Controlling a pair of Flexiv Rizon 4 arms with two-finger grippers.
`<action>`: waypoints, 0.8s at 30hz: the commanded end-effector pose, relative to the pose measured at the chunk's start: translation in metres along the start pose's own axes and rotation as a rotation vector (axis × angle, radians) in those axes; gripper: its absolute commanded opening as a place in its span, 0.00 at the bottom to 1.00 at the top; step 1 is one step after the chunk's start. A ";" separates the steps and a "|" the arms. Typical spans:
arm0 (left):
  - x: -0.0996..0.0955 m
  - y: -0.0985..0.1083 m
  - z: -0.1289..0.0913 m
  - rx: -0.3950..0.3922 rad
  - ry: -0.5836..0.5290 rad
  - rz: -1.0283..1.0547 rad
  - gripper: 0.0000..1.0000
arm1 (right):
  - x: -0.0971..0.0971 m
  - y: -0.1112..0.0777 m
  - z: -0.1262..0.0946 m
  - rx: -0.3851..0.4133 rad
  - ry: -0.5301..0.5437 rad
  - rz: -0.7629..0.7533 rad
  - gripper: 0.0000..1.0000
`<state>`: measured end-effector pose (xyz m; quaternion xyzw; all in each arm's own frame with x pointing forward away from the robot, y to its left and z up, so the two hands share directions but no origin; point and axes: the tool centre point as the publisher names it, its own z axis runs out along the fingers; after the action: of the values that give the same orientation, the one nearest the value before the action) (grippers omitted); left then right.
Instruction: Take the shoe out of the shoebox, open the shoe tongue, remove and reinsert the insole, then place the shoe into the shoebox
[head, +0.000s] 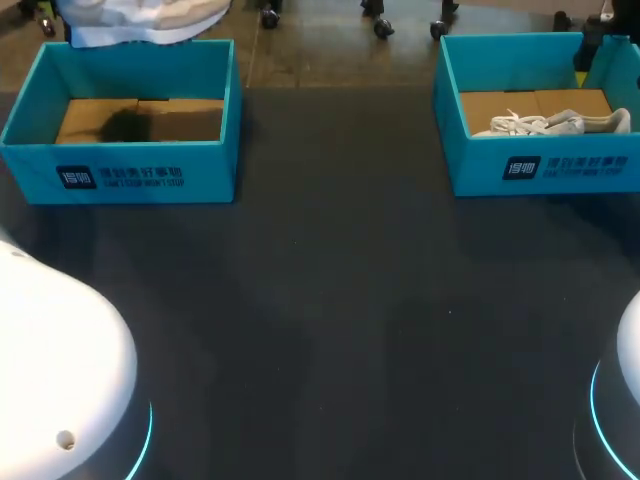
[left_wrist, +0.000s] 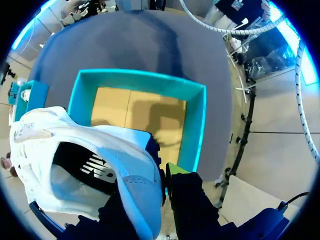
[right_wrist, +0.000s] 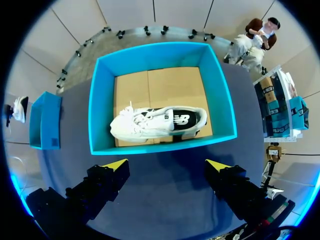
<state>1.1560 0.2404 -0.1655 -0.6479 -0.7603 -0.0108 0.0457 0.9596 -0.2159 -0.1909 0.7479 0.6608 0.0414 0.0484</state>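
My left gripper (left_wrist: 161, 172) is shut on the heel rim of a white shoe (left_wrist: 75, 150), which hangs above the empty left teal shoebox (left_wrist: 197, 125). In the head view that shoe (head: 140, 20) shows only at the far edge, over the left shoebox (head: 130, 165). A second white shoe (right_wrist: 155, 122) with a dark logo stands upright inside the right shoebox (right_wrist: 160, 145), also seen in the head view (head: 555, 124). My right gripper (right_wrist: 166, 166) hovers open above that box's near wall, with nothing between its fingers.
The two shoeboxes stand at the far left and far right (head: 540, 170) of the dark table (head: 330, 300). The white arm bases (head: 50, 370) sit at the near corners.
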 end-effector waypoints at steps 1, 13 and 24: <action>-0.006 -0.076 -0.020 -0.231 -0.004 0.017 0.00 | 0.000 0.000 0.000 0.000 -0.001 0.000 1.00; -0.028 -0.153 -0.055 -0.266 -0.025 0.116 0.00 | 0.000 0.000 0.000 0.000 -0.001 0.000 1.00; -0.041 -0.247 -0.049 -0.332 -0.059 0.075 0.00 | 0.000 0.000 0.000 0.000 -0.001 0.000 1.00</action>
<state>0.9850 0.1610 -0.1143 -0.6735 -0.7312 0.0637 0.0879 0.9596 -0.2159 -0.1909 0.7479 0.6608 0.0415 0.0484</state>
